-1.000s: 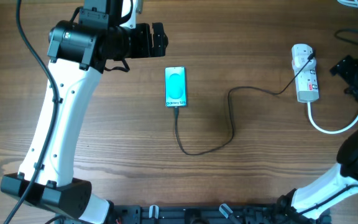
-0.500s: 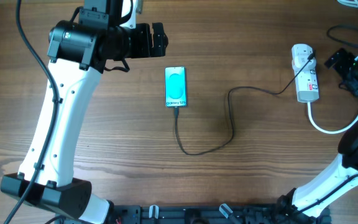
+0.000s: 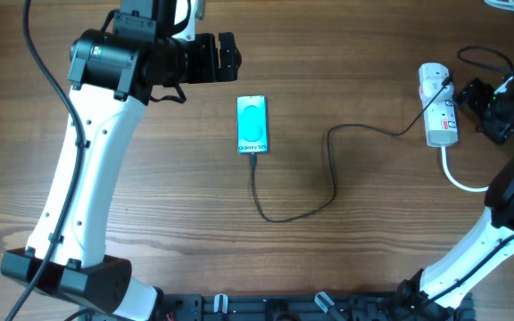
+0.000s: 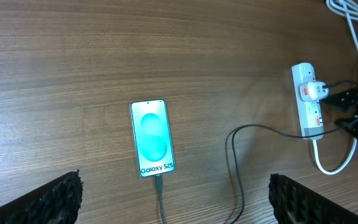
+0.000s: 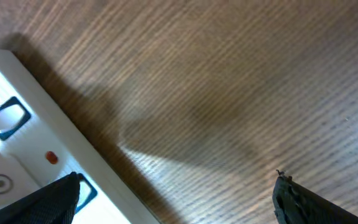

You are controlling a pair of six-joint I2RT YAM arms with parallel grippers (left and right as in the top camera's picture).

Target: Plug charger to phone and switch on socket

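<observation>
The phone (image 3: pixel 252 124) lies flat mid-table with its turquoise screen up; it also shows in the left wrist view (image 4: pixel 152 138). The charger, a thin black cable (image 3: pixel 332 169), runs from the phone's bottom edge in a loop to a white adapter on the socket (image 3: pixel 440 120). Its plug tip meets the phone's bottom edge (image 4: pixel 158 181). My right gripper (image 3: pixel 473 105) is open, just right of the socket, with one finger over the strip's edge near a switch (image 5: pixel 8 116). My left gripper (image 3: pixel 230 55) is open and empty, up and left of the phone.
The socket's thick white cord (image 3: pixel 464 181) curves off to the right under my right arm. More white cable (image 4: pixel 347 12) lies at the far right corner. My left arm's white link (image 3: pixel 78 178) spans the table's left side.
My right gripper has moved left, from the table's right edge to right beside the socket. The left arm, phone and cable have not moved.
</observation>
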